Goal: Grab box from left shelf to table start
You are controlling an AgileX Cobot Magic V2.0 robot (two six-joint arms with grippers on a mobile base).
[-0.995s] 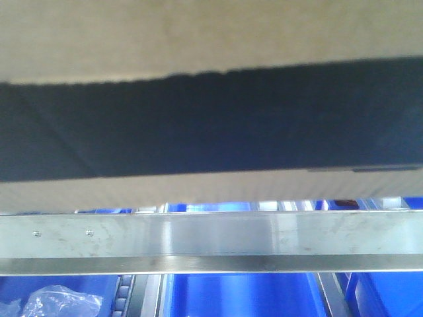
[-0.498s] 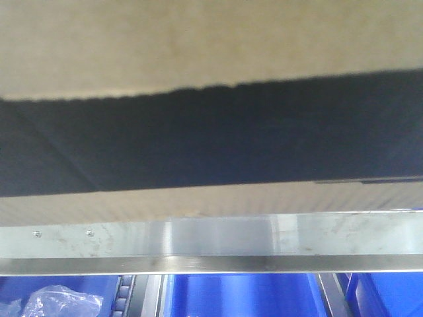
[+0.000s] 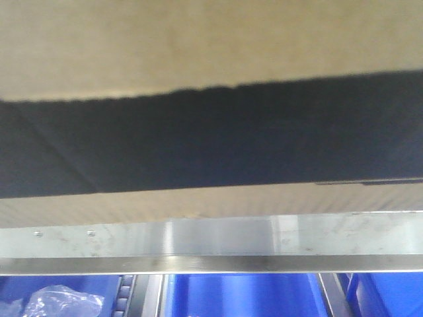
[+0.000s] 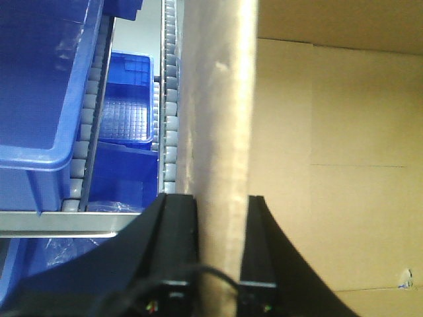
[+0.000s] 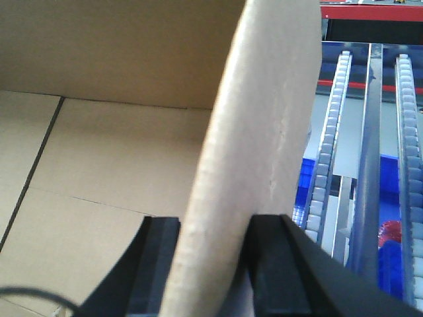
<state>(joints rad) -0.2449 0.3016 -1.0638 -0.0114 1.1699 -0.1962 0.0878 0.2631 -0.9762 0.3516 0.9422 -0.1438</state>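
The brown cardboard box (image 3: pixel 198 46) with its black printed panel fills the upper front view, just above the left shelf's silvery front bar (image 3: pixel 211 239). My left gripper (image 4: pixel 221 201) is shut on the box's left side wall (image 4: pixel 221 99), one jaw outside, one inside the open box. My right gripper (image 5: pixel 211 224) is shut on the box's right side wall (image 5: pixel 261 119) in the same way. The box's empty inside (image 5: pixel 99 152) shows in both wrist views.
Blue plastic bins (image 4: pixel 39 86) sit on roller tracks (image 4: pixel 170 99) left of the box. More roller tracks (image 5: pixel 330 132) run to its right. Below the bar are blue bins (image 3: pixel 238 296), one holding a clear plastic bag (image 3: pixel 56 300).
The box has come lower in the front view than a second ago; its bottom edge now covers the blue bins that showed above the bar. Little change in the last half second.
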